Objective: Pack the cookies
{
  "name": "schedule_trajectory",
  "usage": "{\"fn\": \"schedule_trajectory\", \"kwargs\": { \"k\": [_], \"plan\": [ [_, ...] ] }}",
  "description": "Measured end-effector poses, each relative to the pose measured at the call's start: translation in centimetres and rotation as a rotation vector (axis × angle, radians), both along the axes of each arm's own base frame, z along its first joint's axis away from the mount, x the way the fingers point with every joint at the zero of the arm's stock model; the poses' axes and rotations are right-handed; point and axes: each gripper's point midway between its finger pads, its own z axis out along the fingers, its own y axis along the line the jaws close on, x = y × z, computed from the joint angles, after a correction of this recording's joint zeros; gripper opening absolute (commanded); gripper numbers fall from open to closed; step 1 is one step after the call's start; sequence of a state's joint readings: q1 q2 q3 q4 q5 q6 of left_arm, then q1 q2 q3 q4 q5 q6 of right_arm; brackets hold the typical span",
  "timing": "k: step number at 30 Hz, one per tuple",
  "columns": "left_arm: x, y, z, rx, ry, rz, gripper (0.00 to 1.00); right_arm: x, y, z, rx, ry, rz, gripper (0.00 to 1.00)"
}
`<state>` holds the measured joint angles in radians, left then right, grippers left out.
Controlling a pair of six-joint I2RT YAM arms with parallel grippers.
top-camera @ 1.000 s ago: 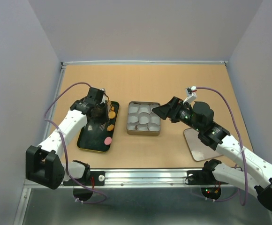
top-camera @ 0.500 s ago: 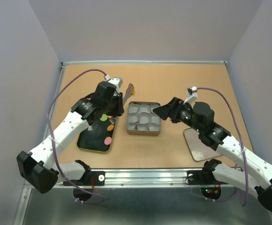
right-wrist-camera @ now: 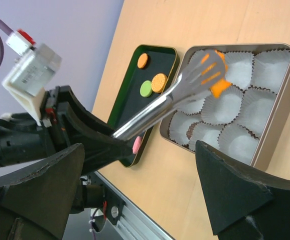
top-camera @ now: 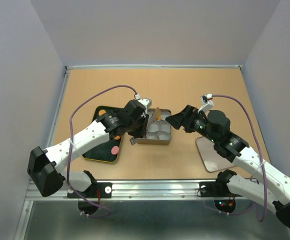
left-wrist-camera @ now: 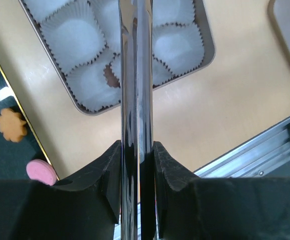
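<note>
Left tool [left-wrist-camera: 136, 150] clenched on tongs [right-wrist-camera: 170, 97] pinching orange cookie [right-wrist-camera: 219, 86] over tin [top-camera: 155, 142], right tool [top-camera: 171, 119] spread empty; cookie looks light, stiff, crumbly, so pinch flat faces gently.

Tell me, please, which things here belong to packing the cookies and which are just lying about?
In the job: cookies on the black tray; tongs in the left gripper, holding an orange cookie; tin of paper cups.
Lying about: flat grey plate on the right; right gripper, open and empty.
</note>
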<state>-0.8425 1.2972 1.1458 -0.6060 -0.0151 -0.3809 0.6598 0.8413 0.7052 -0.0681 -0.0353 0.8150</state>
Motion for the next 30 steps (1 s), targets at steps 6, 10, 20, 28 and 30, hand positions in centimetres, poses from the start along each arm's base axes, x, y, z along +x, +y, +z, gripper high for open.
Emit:
{"fn": "schedule_trajectory", "kwargs": {
  "k": [6, 10, 20, 28, 30],
  "plan": [
    [-1.3, 1.2, -2.5, 0.049, 0.047, 0.033, 0.0, 0.0, -0.1, -0.2, -0.006, 0.008, -0.002, 0.96],
    [-1.4, 1.7, -3.3, 0.065, 0.053, 0.051, 0.0, -0.1, -0.1, -0.3, -0.007, 0.009, -0.002, 0.96],
    [-1.8, 1.4, -3.9, 0.066, 0.052, 0.039, 0.1, -0.1, -0.1, -0.4, -0.008, 0.01, -0.002, 0.96],
    [-2.3, 1.4, -4.5, 0.081, 0.051, 0.029, 0.31, -0.3, -0.3, -1.6, -0.024, 0.031, -0.002, 0.96],
    [-2.2, 1.5, -4.6, 0.086, 0.047, 0.034, 0.37, -0.3, -0.3, -2.0, -0.031, 0.04, -0.002, 0.96]
  ]
}}
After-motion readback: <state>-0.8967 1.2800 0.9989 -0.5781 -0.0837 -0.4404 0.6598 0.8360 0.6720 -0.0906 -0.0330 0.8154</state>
